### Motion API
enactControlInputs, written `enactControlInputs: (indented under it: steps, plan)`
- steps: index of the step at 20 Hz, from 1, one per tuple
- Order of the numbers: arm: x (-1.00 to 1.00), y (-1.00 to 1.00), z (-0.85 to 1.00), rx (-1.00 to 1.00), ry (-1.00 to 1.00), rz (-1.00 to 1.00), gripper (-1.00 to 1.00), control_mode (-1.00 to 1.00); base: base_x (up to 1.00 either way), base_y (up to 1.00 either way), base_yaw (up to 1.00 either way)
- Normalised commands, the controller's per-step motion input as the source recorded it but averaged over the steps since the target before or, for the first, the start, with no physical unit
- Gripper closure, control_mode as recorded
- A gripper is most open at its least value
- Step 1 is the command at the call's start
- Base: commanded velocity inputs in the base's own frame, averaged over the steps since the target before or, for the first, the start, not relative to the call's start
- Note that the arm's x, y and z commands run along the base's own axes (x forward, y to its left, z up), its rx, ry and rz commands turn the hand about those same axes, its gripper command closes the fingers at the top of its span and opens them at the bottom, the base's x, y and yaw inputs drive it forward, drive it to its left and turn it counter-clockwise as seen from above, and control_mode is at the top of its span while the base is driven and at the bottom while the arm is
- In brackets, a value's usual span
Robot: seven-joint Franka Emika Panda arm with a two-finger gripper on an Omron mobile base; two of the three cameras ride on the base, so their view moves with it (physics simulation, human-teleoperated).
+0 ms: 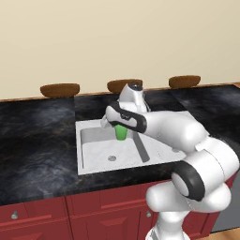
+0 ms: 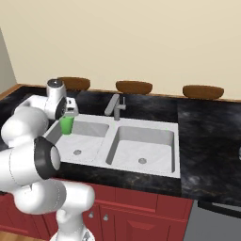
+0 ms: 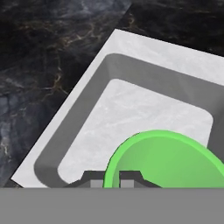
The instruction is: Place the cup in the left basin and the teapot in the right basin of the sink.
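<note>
The cup [image 3: 168,162], bright green and plain, is held by the gripper [image 3: 112,180], whose jaws are closed tight on the cup's rim, one finger inside the mouth and one outside, as seen in the hand view. No brand, label or writing can be read on the cup, on the arm or anywhere on the sink [image 2: 175,149].

In the right base view the cup [image 2: 67,125] is carried upright above the left basin [image 2: 89,146], near its back left corner, clear of the basin floor. The round drain [image 2: 77,152] of that basin is seen in front of it. The right basin [image 2: 146,147] lies beyond the divider, with its own drain [image 2: 142,161]. The grey faucet [image 2: 115,106] stands at the back of the sink, between the two basins.

In the left base view the cup [image 1: 121,132] is partly hidden by the white arm [image 1: 159,125]. Three brown stool backs are seen behind the black stone counter [image 2: 207,136]. Red cabinets [image 1: 42,218] are seen below the counter.
</note>
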Motion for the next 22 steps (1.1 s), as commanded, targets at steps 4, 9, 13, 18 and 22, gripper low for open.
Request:
enactControlInputs:
  steps: [4,9,13,18,22]
  plan:
    - [0.07,0.0,-0.27,0.0,0.0,0.0,1.0,-1.0,0.0,0.0,0.0]
    - [0.03,0.0,-0.43,0.0,0.0,0.0,1.0,-1.0,0.0,0.0,0.0]
    - [0.16,0.0,-0.4,0.0,0.0,0.0,1.0,-1.0,0.0,0.0,0.0]
    - [0.19,0.0,-0.4,0.0,0.0,0.0,1.0,-1.0,0.0,0.0,0.0]
    - [0.26,0.0,-0.28,0.0,0.0,0.0,1.0,-1.0,0.0,0.0,0.0]
